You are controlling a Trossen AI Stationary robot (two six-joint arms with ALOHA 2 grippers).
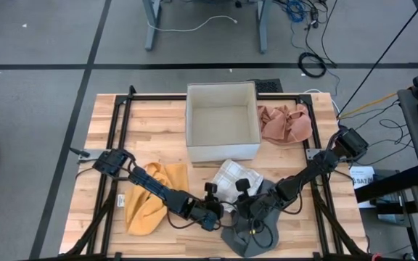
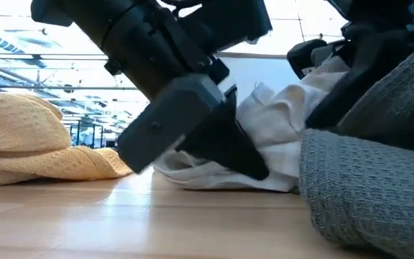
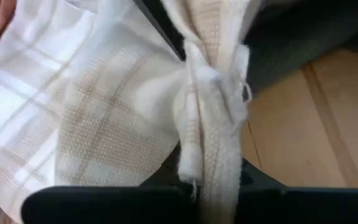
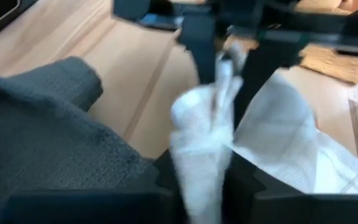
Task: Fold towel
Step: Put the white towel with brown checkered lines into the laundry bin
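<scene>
We see the white towel (image 1: 231, 176) near the table's (image 1: 158, 116) front edge, beside a grey cloth (image 1: 256, 225). Left gripper (image 1: 214, 205) and right gripper (image 1: 242, 196) each appear clamped on its bunched edge.

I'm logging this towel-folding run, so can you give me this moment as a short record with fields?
towel in work: white plaid towel, bunched on the table's front middle
left gripper: fingers shut on the white plaid towel's edge
right gripper: shut on the same edge, facing the left gripper
gray towel: crumpled at the front edge, under the right arm
yellow towel: front left, under the left arm
pink towel: crumpled, right of the box
white box: open, back middle of the wooden table
fold status: not yet folded
</scene>
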